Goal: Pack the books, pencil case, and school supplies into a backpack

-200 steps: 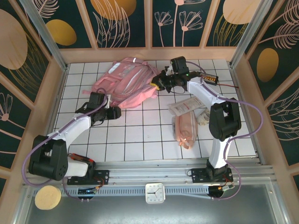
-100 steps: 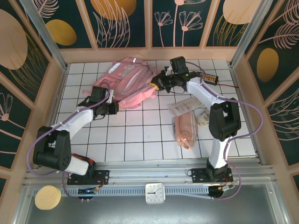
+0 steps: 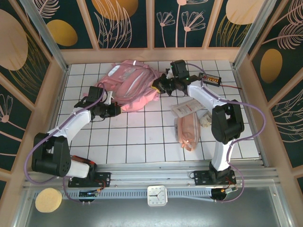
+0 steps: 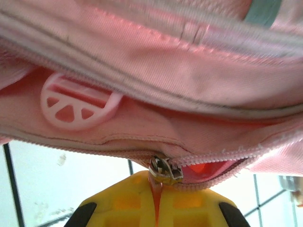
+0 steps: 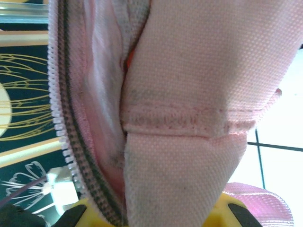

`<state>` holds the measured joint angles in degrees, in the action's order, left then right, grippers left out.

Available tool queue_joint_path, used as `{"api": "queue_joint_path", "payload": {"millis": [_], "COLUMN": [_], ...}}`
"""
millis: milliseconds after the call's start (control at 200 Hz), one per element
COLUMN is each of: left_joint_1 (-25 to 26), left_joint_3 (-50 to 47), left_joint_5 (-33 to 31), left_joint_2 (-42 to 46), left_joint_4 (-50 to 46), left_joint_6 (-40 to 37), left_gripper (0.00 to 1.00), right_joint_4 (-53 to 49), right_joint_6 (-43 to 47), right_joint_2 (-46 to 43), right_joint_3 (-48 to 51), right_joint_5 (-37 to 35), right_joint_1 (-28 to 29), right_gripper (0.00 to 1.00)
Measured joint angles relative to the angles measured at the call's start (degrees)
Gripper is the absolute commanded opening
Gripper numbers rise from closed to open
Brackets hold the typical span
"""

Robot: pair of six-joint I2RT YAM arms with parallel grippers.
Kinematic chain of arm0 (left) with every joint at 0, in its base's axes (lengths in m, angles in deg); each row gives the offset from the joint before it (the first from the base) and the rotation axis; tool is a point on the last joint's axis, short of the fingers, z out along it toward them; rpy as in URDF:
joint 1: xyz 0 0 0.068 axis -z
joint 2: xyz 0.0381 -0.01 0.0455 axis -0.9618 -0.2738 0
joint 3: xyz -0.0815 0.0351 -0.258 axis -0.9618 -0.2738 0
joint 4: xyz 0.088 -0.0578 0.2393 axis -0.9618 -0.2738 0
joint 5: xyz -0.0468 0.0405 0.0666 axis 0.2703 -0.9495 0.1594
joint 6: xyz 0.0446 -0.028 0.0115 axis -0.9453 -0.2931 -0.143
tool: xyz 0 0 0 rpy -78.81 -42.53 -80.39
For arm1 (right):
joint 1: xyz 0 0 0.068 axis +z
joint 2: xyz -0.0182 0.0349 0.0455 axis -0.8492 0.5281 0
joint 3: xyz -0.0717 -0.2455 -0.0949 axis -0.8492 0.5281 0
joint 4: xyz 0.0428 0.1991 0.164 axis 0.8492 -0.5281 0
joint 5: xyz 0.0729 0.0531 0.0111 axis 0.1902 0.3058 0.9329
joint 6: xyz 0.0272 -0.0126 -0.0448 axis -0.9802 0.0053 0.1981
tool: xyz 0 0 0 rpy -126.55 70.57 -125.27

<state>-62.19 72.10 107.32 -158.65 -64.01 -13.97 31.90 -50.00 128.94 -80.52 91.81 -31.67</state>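
Though indistinct from above, grips close-up: left pincer (image 4: 156,210) clenched on zipper pull (image 4: 164,170), right pincer (image 5: 154,210) on backpack (image 5: 199,71).

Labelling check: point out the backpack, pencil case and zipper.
backpack (image 3: 130,85), top view, front panel.
pencil case (image 3: 188,130), top view, middle of pouch.
zipper (image 4: 164,170), left wrist view, metal slider.

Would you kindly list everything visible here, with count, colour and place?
backpack: one, pink, far centre
pencil case: one, pale pink, right of centre
school supplies packet: one, clear and white, just beyond the pencil case
black device: one, black with orange dots, far right
clock: one, white, near edge, centre
disc: one, tan, near left corner
left gripper: one, yellow fingers, shut on zipper pull at backpack's near edge
right gripper: one, yellow fingers, shut on backpack fabric, right edge
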Motion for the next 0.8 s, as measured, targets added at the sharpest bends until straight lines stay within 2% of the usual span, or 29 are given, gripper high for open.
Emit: {"api": "queue_joint_path", "payload": {"millis": [150,320,495,520,535,565,590,630,655,696,741,766,796], "left_joint_1": [0.0,0.28,4.33,5.14,5.66,6.67,7.52,8.66,9.22,10.14,10.78,10.93,10.91], "left_joint_3": [1.81,4.66,4.81,4.81,4.79,4.79,4.63,4.33,4.31,4.31,4.35,4.35,4.35], "left_joint_5": [1.68,1.51,0.72,0.74,0.79,1.01,1.46,3.04,4.02,5.4,6.01,6.12,6.1], "left_joint_2": [-0.46,-4.31,-7.56,-7.89,-8.04,-8.31,-8.35,-8.35,-8.33,-8.15,-7.67,-7.23,-6.56], "left_joint_4": [-5.09,-9.31,-9.22,-9.11,-8.96,-8.55,-7.89,-6.34,-5.55,-4.26,-3.69,-3.69,-3.76], "left_joint_6": [1.29,1.77,3.98,4.39,4.63,5.03,5.62,6.27,6.75,7.15,7.3,7.3,7.37], "left_gripper": [0.0,0.0,0.0,0.0,0.04,0.21,0.31,0.4,0.46,0.65,0.79,0.96,0.99], "right_joint_4": [0.85,2.23,2.43,2.25,2.03,1.42,0.76,-0.68,-1.7,-3.72,-6.05,-7.19,-8.37], "right_joint_6": [2.75,3.78,6.73,7.54,8.48,9.62,10.97,13.25,15.08,17.31,19.52,20.59,21.81], "right_joint_2": [-0.04,0.07,0.31,0.31,0.33,0.52,0.76,1.2,1.62,1.97,1.79,1.42,0.68], "right_joint_3": [4.22,4.61,5.22,5.46,5.55,5.66,5.66,5.29,4.85,4.24,4.11,4.17,4.61], "right_joint_5": [-2.93,-6.05,-7.52,-7.26,-7.1,-6.6,-6.27,-6.29,-6.29,-6.97,-8.26,-8.87,-9.68], "right_joint_1": [2.34,5.35,4.39,3.74,3.23,2.27,1.25,-0.28,-1.29,-2.62,-3.37,-3.52,-3.52], "right_gripper": [0.0,0.0,0.0,0.07,0.15,0.3,0.37,0.48,0.53,0.63,0.67,0.71,0.72]}}
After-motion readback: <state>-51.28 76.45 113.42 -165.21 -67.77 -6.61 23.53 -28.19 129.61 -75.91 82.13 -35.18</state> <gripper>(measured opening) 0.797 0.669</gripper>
